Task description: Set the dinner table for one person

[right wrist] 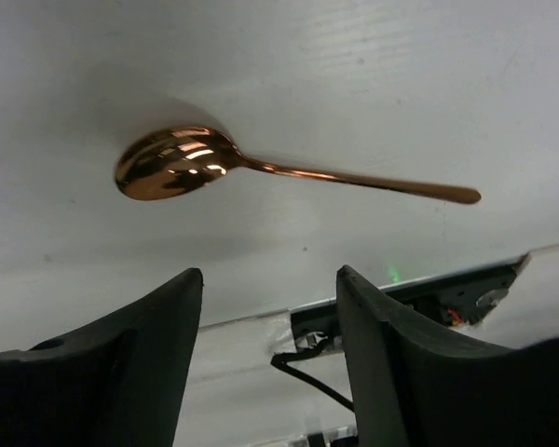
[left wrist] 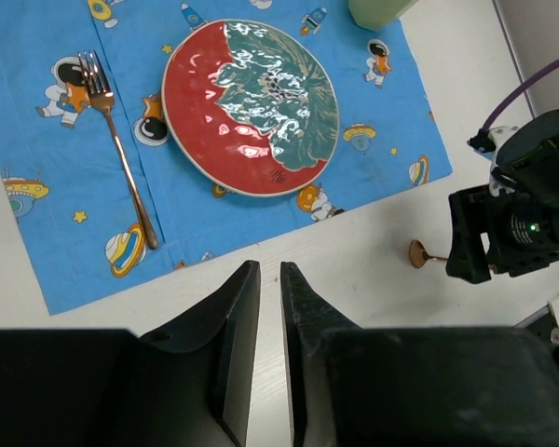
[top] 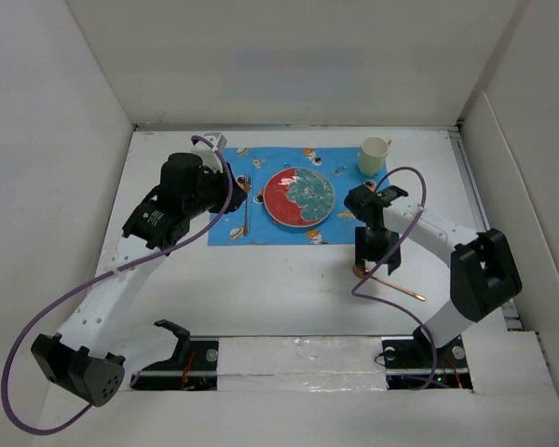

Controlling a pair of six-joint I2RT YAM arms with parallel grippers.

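The dinner table (top: pixel 289 289) is a white surface bearing a blue space-print placemat (top: pixel 270 233). On the mat are a red and green plate (top: pixel 299 196), with a copper fork (top: pixel 246 207) left of it. A pale green cup (top: pixel 374 155) stands at the mat's far right corner. A copper spoon (top: pixel 396 287) lies on the bare table, in front of the mat's near right corner. My right gripper (right wrist: pixel 268 272) is open and empty just above the spoon (right wrist: pixel 177 163), near its bowl. My left gripper (left wrist: pixel 269 267) is shut and empty, raised over the mat's left part by the fork (left wrist: pixel 121 158).
White walls enclose the table on three sides. A rail with tape and cables (top: pixel 298 358) runs along the near edge between the arm bases. Purple cables loop from both arms. The right arm (left wrist: pixel 512 223) shows at the right of the left wrist view.
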